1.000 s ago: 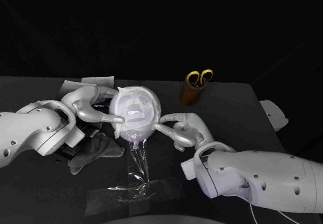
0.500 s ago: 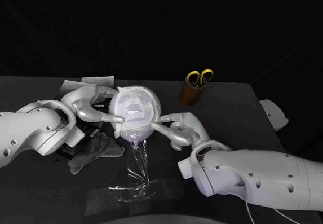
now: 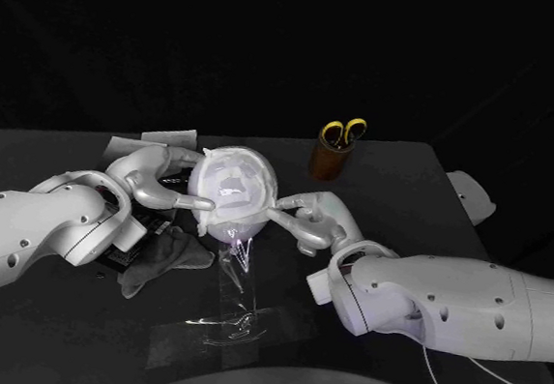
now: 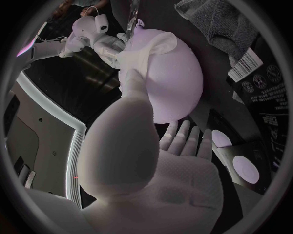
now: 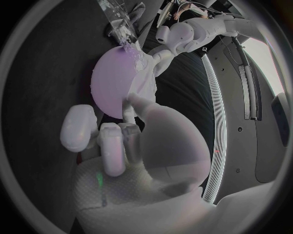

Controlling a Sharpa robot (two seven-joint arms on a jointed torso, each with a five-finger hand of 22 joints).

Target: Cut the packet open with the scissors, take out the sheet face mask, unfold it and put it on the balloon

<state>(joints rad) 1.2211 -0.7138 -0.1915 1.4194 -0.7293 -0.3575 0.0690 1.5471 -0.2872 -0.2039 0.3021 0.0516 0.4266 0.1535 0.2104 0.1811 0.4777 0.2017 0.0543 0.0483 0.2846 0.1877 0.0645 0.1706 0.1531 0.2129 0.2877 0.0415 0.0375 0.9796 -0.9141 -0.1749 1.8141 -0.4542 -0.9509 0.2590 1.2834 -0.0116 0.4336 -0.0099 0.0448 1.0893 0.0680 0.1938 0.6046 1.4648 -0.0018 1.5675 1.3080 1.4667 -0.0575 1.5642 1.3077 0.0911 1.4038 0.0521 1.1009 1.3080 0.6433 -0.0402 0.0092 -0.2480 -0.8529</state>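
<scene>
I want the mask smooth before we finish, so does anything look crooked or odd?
The sheet mask sits on the balloon with the left hand and right hand touching its sides, but the left wrist view shows one edge flap lifting off the balloon. A grey cloth lies crumpled nearby.

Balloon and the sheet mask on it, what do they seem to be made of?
Balloon: probably latex rubber, with a smooth satin skin and an evenly taut curve. Sheet mask: seemingly thin soft fabric or paper, matte white, clinging to the curve, with one edge lifting off.
</scene>
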